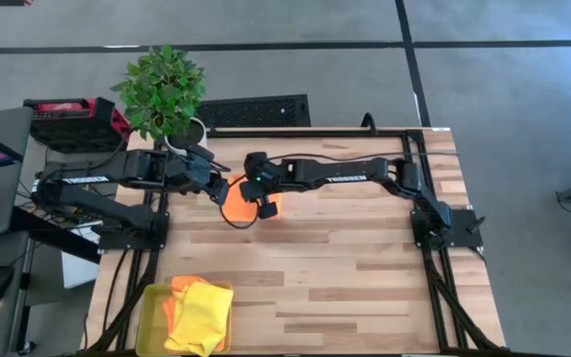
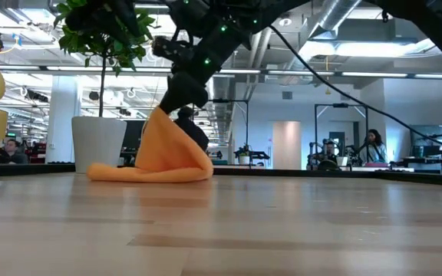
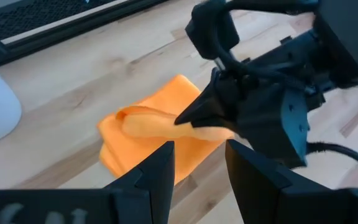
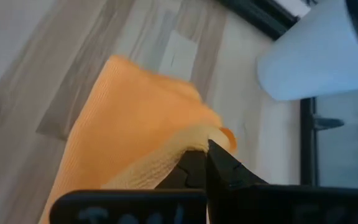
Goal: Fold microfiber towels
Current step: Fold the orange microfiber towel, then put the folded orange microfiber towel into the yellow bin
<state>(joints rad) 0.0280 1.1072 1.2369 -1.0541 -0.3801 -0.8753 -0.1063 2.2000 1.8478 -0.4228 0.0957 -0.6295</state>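
An orange towel [image 1: 238,206] lies bunched at the table's far middle. One part is drawn up into a peak [image 2: 162,126], and its lower folds [image 2: 148,172] rest on the table. My right gripper [image 4: 205,149] is shut on the top of that peak and also shows in the low view [image 2: 181,92]. My left gripper [image 3: 197,163] is open just left of the towel, above it, and touches nothing. A yellow towel [image 1: 201,315] and another orange towel [image 1: 176,290] lie in the tray. The pink towel is out of view. My right gripper pinches a raised fold of the orange towel [image 4: 194,138] between its two fingers. How many layers it holds, I cannot tell. The fingers come from above, slanting down from the table's right. The cloth hangs below them as a cone, and its lower part [image 2: 129,173] lies on the table.
A translucent yellow-green tray [image 1: 152,297] stands at the near left corner. A potted plant in a white pot [image 1: 167,94] stands at the far left, close behind my left arm. Bare wood lies to the right and near side [image 1: 365,268]. People show in the room beyond [image 2: 373,146].
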